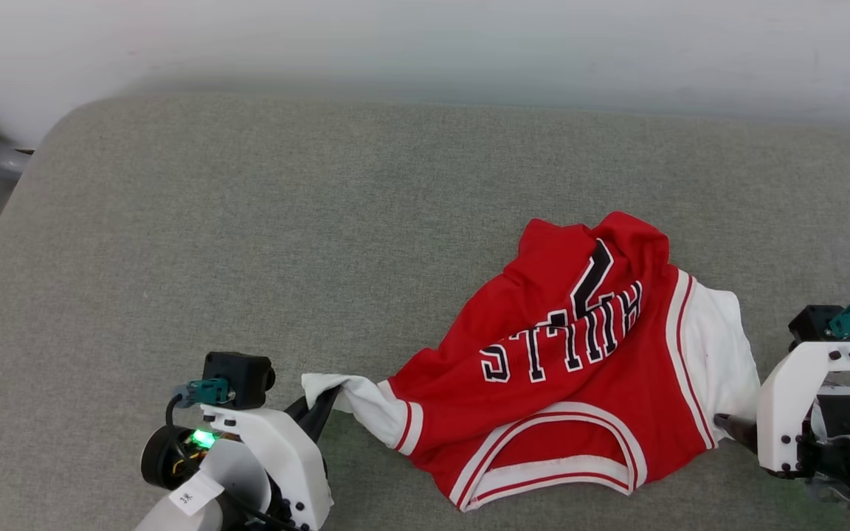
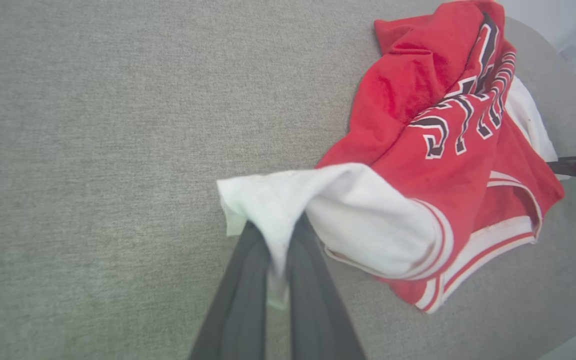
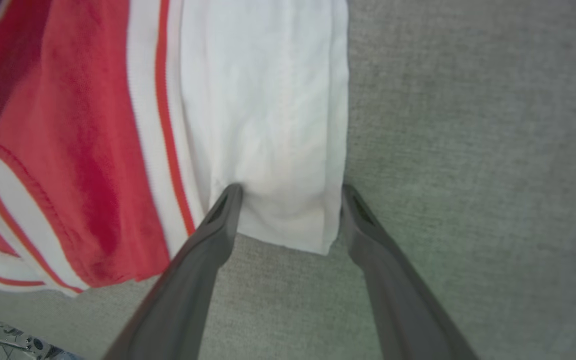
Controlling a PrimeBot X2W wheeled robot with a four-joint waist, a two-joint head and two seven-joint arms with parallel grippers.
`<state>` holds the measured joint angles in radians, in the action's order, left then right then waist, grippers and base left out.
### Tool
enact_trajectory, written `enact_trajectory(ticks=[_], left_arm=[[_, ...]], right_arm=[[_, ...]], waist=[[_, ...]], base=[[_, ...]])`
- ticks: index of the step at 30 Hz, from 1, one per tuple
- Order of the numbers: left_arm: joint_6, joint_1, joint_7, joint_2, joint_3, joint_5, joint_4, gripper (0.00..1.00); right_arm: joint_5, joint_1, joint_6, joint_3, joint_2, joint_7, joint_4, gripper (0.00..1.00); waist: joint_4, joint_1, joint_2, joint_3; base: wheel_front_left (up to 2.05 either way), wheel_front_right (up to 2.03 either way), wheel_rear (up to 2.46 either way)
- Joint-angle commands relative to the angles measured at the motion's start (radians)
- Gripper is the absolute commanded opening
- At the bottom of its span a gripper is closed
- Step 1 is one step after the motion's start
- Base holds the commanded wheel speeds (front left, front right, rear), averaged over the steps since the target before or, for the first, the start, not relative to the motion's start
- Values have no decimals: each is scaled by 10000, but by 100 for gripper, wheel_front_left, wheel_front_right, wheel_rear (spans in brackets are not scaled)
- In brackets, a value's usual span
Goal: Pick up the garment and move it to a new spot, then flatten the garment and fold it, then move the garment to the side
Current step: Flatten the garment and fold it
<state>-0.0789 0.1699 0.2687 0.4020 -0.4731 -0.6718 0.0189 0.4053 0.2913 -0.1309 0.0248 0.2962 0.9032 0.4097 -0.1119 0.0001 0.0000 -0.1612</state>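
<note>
Firmly pinched left, spread wide right.
The left gripper (image 2: 278, 227) jaws clench one white sleeve (image 2: 288, 200) of the garment (image 1: 580, 383); the right gripper (image 3: 290, 191) jaws stand released astride the other sleeve (image 3: 268, 125). It lies crumpled on the grey cloth surface (image 1: 248, 221).

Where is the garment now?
In the head view the garment lies crumpled right of centre on the grey surface, one white sleeve pinched by the left gripper.

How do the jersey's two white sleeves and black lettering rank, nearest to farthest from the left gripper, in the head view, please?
1. The left white sleeve, pinched in the left gripper.
2. The black lettering, in the middle.
3. The right white sleeve, far side.
</note>
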Motion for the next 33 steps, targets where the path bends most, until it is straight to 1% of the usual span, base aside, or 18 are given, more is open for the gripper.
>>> enact_trajectory(ticks=[1, 2, 3, 7, 11, 15, 17, 19, 22, 26, 30, 31, 33], left_arm=[[66, 132, -113, -23, 7, 14, 22, 0], [70, 135, -159, -16, 9, 32, 57, 0], [84, 131, -198, -21, 12, 32, 95, 0], [6, 102, -496, 8, 160, 70, 182, 0], [-126, -5, -776, 108, 338, 121, 145, 0], [-355, 103, -1006, 189, 725, 32, -69, 0], [-463, 368, -978, 281, 914, 40, -211, 0], [-481, 738, -905, 357, 1074, 18, -246, 0], [-435, 1603, -823, 423, 1278, 21, 2, 0], [-225, 3124, -930, 242, 1488, -11, 725, 0], [76, 4836, -1209, 73, 1684, 5, 1979, 0], [76, 4836, -1209, 73, 1684, 5, 1979, 0], [226, 5672, -1382, 52, 1784, 39, 2580, 0]], right_arm=[[141, -395, 2, 168, -313, 355, 538, 71], [159, -401, 2, 164, -342, 418, 599, 25], [189, -370, 2, 142, -352, 420, 618, 0], [249, 74, 5, -177, -210, -40, 251, 0], [265, 242, 5, -573, -29, -717, -504, 0], [199, -82, 7, -910, -46, -1135, -1453, 0], [-32, -111, 5, -1041, -54, -1227, -1897, 0], [-177, 3, 5, -1187, -136, -1282, -2226, 0], [-538, 461, 5, -1280, -174, -1471, -2580, 0], [-1036, 1448, 5, -1323, -264, -1960, -2639, 0], [-1479, 2861, 7, -1276, -366, -2713, -2295, 0], [-1479, 2861, 7, -1276, -366, -2713, -2295, 0], [-1745, 3633, 7, -1225, -411, -3066, -2001, 0]], waist=[[-34, -1, 0, -11], [-35, -1, 0, -2], [-36, -1, 0, 28], [20, -1, 0, 254], [107, -1, 0, 682], [233, -1, 0, 1150], [300, -1, 0, 1308], [348, -1, 0, 1403], [396, -1, 0, 1425], [445, -1, 0, 1178], [517, -1, 0, 744], [517, -1, 0, 744], [563, -1, 0, 486]], base=[[0, 0, 0], [0, 0, 0], [0, 0, 0], [0, 0, 0], [0, 0, 0], [0, 0, 0], [0, 0, 0], [0, 0, 0], [0, 0, 0], [0, 0, 0], [0, 0, 0], [0, 0, 0], [0, 0, 0]])
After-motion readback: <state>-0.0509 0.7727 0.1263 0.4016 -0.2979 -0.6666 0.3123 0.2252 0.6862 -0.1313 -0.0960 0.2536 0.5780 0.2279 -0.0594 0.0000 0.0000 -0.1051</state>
